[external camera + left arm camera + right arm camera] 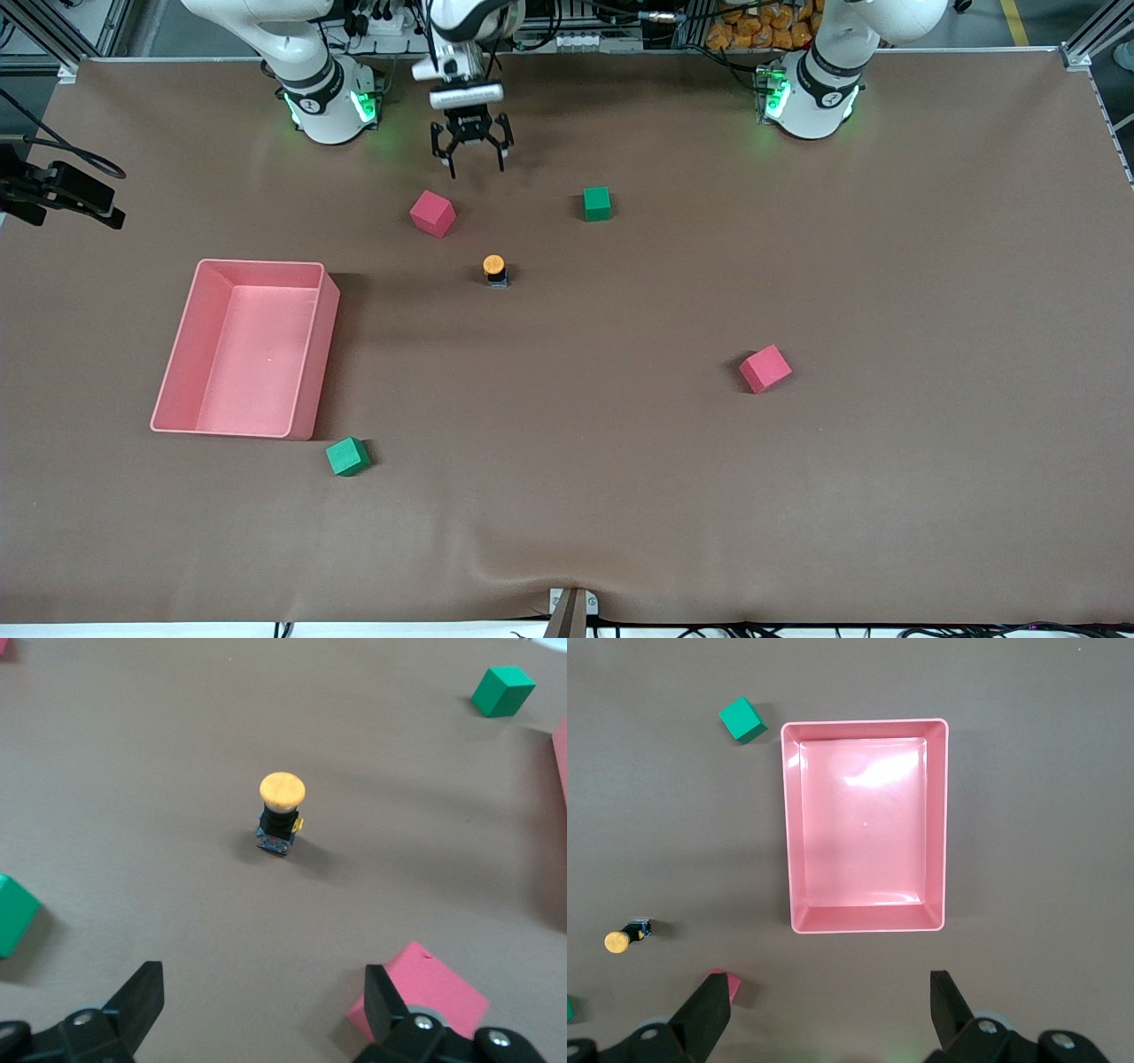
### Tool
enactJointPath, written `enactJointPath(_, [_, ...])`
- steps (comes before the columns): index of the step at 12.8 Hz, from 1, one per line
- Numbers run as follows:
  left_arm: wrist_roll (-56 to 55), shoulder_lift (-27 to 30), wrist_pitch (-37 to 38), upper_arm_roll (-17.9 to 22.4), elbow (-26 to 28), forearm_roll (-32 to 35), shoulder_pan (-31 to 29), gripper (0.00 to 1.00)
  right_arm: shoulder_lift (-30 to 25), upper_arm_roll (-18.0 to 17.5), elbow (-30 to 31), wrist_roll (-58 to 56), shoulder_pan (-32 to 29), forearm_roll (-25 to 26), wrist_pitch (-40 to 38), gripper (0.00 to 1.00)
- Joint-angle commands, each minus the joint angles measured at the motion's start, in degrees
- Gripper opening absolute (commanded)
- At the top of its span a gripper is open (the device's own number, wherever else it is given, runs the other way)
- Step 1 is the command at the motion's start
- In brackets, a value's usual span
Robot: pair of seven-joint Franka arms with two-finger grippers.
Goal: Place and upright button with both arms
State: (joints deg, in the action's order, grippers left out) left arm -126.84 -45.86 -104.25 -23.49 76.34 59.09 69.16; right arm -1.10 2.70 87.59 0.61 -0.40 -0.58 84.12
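On the matte brown table cover, the button [494, 269] stands upright, round orange cap over a black barrel, between a red cube [432, 213] and a green cube [597, 203], slightly nearer the camera. The left gripper [477, 168] hangs wide open and empty near the bases. The right gripper [828, 988], fingers spread and empty, shows at the far left edge of the front view, high over a glossy pink tray [788, 833]

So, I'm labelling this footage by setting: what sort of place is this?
Probably a robotics lab bench: the right arm and left arm stand mounted along one cloth-covered table, the props are a button and a toy-like red cube, and aluminium framing lines its edge.
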Motion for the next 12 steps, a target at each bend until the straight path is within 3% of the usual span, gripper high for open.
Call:
enactJointPath(1, [11.0,7.3,0.4,0.4,-0.2,-7.4,-4.9,1.0,0.3,-0.2,-1.0,0.4,-0.2,0.1,-0.3,1.0])
enactJointPath(8, [38.6,19.4,0.4,-0.1,0.3,-24.3,-27.9,1.0,0.3,-0.2,-0.9,0.2,0.0,0.1,-0.4,1.0])
enactJointPath(12, [58.5,26.9,0.4,-0.1,1.0,-42.8,-44.5,1.0,0.3,-0.2,-0.9,0.1,-0.1,0.1,-0.5,1.0])
